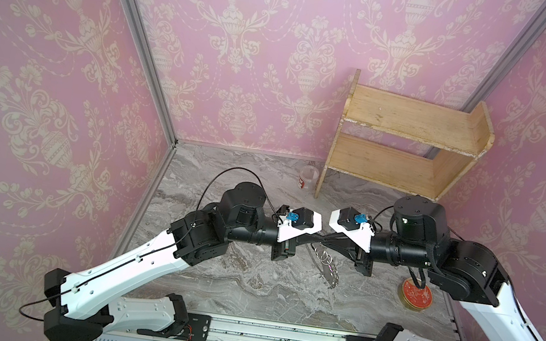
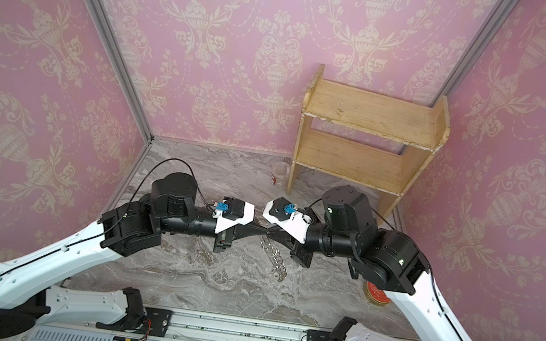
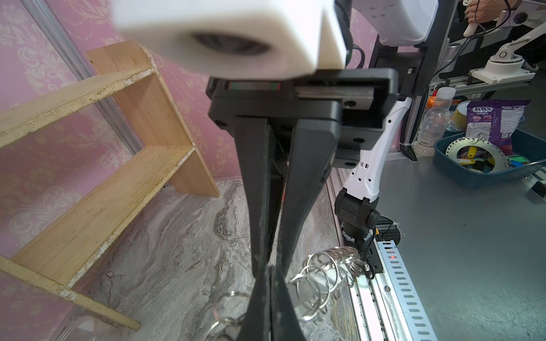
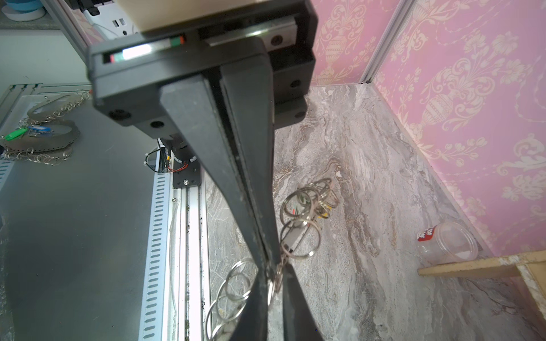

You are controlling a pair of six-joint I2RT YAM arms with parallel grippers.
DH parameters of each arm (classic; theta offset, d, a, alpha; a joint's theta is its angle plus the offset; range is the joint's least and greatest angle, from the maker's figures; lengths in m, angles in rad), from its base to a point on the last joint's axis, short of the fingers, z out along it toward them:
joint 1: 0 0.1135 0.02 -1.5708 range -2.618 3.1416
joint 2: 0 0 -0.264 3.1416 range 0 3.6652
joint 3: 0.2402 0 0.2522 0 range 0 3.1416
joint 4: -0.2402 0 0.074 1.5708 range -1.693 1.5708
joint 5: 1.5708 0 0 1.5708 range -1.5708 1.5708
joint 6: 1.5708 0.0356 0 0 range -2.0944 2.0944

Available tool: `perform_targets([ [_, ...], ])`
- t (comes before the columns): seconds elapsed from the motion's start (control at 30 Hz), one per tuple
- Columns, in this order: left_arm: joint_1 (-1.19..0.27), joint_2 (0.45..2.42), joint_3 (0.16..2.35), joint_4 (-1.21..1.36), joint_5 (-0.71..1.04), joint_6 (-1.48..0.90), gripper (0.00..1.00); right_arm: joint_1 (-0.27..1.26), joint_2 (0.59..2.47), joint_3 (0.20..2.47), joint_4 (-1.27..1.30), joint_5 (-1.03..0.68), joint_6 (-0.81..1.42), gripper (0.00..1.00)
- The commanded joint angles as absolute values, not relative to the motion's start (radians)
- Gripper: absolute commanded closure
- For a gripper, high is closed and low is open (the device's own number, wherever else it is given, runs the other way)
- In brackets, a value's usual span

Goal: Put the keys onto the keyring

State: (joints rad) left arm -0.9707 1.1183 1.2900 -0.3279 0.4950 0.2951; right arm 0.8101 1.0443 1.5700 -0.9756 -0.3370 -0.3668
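Keyring (image 1: 324,257) hangs above the marble surface (image 1: 248,284) where both tips meet: left claw (image 1: 319,239) clamped on its top ring, right claw (image 1: 328,240) slightly apart around a link.

White arm shells (image 1: 128,263), black motor joints (image 1: 198,237) (small blue connectors (image 1: 292,216))

Both top views look steeply down from the near side over the whole desk (image 1: 247,294). The close wrist views face each other, showing the right hand (image 3: 270,261) and the left hand (image 4: 271,258).
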Motion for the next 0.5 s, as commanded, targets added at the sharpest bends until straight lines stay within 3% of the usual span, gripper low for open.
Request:
perform_targets([
  [0.0, -0.975, 1.070, 1.269, -0.224, 0.527, 0.288, 1.00, 0.798, 0.982, 1.543, -0.923, -0.305, -0.365, 0.68],
  [0.47, -0.940, 1.025, 1.206, -0.019, 0.624, 0.196, 1.00, 0.784, 0.938, 1.426, -0.754, -0.388, -0.298, 0.73],
])
